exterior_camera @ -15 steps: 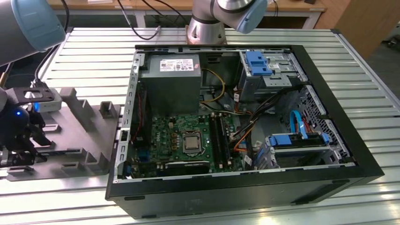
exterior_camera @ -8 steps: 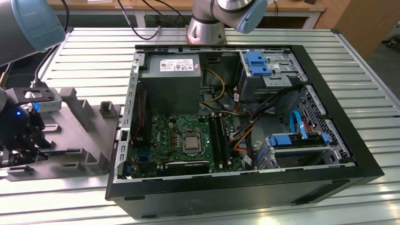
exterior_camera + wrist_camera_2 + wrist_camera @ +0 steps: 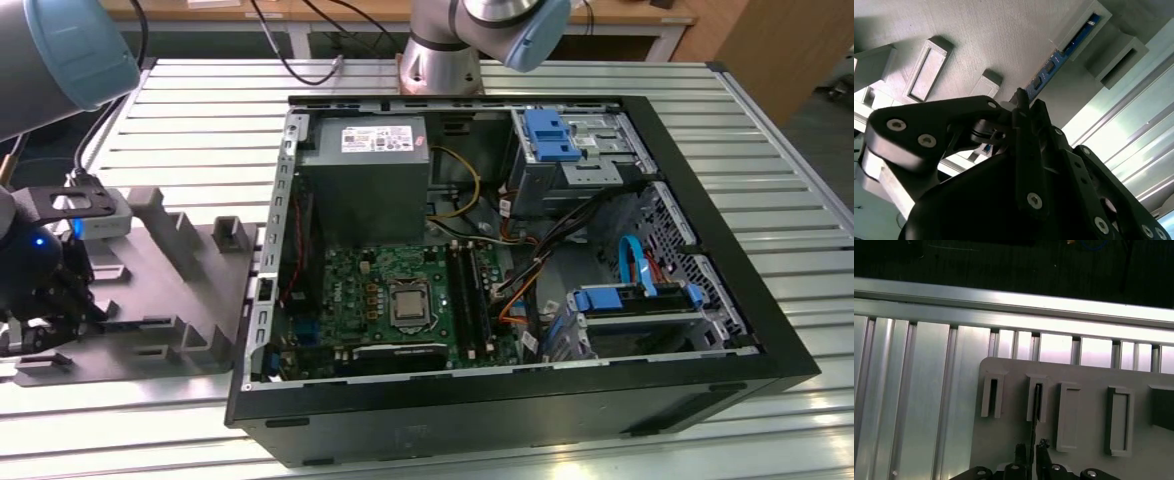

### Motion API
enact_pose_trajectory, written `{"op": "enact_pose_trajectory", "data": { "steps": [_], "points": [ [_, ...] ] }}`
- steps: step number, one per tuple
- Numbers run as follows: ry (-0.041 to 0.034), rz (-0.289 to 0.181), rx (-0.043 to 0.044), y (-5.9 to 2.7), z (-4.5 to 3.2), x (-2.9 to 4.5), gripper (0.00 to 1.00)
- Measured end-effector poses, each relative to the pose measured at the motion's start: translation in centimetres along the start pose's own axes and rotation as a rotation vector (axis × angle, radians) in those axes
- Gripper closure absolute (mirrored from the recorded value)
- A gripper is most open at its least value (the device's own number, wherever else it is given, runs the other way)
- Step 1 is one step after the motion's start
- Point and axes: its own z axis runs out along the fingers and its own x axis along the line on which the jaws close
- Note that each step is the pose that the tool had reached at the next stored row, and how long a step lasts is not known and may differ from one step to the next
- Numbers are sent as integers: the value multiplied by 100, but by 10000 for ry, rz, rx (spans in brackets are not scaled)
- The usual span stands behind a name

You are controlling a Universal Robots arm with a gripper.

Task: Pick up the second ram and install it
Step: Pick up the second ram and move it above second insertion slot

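The second ram (image 3: 1043,76) is a thin blue strip standing on edge in the slots of a grey holder (image 3: 1004,40). In the first wrist view the ram (image 3: 1034,415) appears edge-on, running from a holder (image 3: 1084,375) slot down between my fingers. My black gripper (image 3: 1029,102) (image 3: 1031,452) has its two fingers pressed close on either side of the strip's near end, shut on it. In the exterior view the gripper (image 3: 40,300) is at the far left, over the grey holder (image 3: 174,290), well apart from the green motherboard (image 3: 400,300) and its long black slots (image 3: 467,295).
The open black computer case (image 3: 534,400) lies in the middle of the slatted aluminium table (image 3: 200,130), with a grey power supply (image 3: 363,170), blue drive brackets (image 3: 550,135) and loose cables inside. The arm's base (image 3: 441,60) stands behind the case.
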Motion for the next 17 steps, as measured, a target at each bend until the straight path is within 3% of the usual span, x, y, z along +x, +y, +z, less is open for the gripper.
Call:
{"op": "enact_pose_trajectory", "data": {
  "steps": [1,2,7,8,12,17],
  "points": [
    [1,-1,0,0,0,0,74],
    [2,-1,0,0,0,0,81],
    [5,-5,0,0,0,0,81],
    [4,-6,-1,0,0,0,88],
    [10,-10,-1,0,0,0,88],
    [-11,735,32,0,8,1,88]
  ]
}}
